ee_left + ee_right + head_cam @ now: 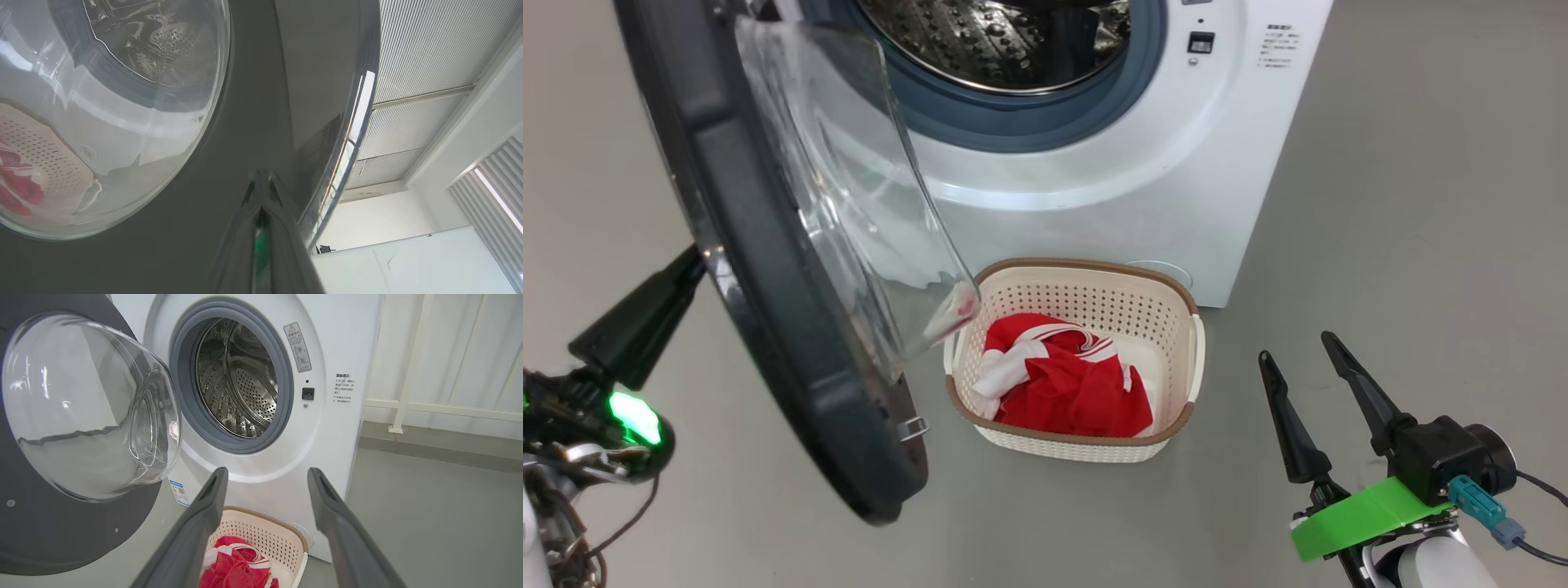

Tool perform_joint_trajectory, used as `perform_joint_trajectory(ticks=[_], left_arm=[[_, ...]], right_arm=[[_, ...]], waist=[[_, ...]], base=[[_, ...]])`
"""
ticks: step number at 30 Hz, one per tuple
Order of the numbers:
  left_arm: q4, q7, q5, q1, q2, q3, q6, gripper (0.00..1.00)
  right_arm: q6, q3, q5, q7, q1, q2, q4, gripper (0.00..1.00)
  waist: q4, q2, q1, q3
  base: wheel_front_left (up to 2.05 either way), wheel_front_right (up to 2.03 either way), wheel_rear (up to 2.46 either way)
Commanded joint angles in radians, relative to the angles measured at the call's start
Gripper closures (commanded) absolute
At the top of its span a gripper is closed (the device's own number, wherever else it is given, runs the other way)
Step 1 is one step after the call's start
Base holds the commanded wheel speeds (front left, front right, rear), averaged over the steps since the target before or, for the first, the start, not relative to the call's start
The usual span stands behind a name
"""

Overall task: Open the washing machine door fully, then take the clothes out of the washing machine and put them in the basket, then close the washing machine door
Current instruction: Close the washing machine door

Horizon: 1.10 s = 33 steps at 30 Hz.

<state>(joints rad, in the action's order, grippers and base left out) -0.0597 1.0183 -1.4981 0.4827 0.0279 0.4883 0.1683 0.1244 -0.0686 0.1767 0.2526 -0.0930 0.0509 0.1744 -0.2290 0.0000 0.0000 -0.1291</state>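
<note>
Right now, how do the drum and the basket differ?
The drum is shiny steel and looks empty; the basket is cream plastic and holds the clothes. The drum opens sideways, the basket upward. Both have perforated walls.

Count: one washing machine, one washing machine door, one basket. The clothes form one red-and-white heap; how many garments it holds cannot be told. Grippers: two, a left gripper and a right gripper, each with two dark fingers.
</note>
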Motion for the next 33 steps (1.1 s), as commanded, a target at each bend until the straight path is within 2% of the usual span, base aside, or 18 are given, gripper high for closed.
perform_joint_trajectory(ticks=[1, 19, 30, 31, 32, 33], left_arm=[[0.047, 0.001, -0.029, -0.013, 0.023, -0.01, 0.006, 1.0], [0.077, -0.084, -0.1, -0.045, 0.022, -0.121, -0.014, 1.0], [0.079, -0.125, -0.092, -0.056, 0.023, -0.112, -0.037, 1.0], [0.08, -0.13, -0.086, -0.058, 0.024, -0.11, -0.045, 0.69], [0.082, -0.135, -0.078, -0.06, 0.027, -0.109, -0.055, 0.52], [0.083, -0.141, -0.071, -0.063, 0.029, -0.107, -0.064, 0.07]], right_arm=[[0.006, -0.025, 0.005, 0.009, -0.033, -0.001, -0.027, 0.0], [0.006, -0.021, 0.009, 0.009, -0.043, -0.001, -0.044, 0.0], [0.006, -0.018, 0.005, 0.009, -0.04, -0.001, -0.043, 0.0], [0.006, -0.018, 0.004, 0.009, -0.04, -0.001, -0.043, 0.0], [0.006, -0.018, 0.003, 0.009, -0.04, -0.001, -0.042, 0.0], [0.006, -0.018, 0.001, 0.009, -0.039, -0.001, -0.042, 0.0]], waist=[[0.02, 0.0, 0.0, -0.006], [0.088, 0.0, 0.0, -0.038], [0.067, 0.0, 0.0, -0.043], [0.064, 0.0, 0.0, -0.042], [0.06, 0.0, 0.0, -0.041], [0.056, 0.0, 0.0, -0.04]], base=[[0.0, 0.0, 0.0], [0.0, 0.0, 0.0], [0.0, 0.0, 0.0], [0.0, 0.0, 0.0], [0.0, 0.0, 0.0], [0.0, 0.0, 0.0]])
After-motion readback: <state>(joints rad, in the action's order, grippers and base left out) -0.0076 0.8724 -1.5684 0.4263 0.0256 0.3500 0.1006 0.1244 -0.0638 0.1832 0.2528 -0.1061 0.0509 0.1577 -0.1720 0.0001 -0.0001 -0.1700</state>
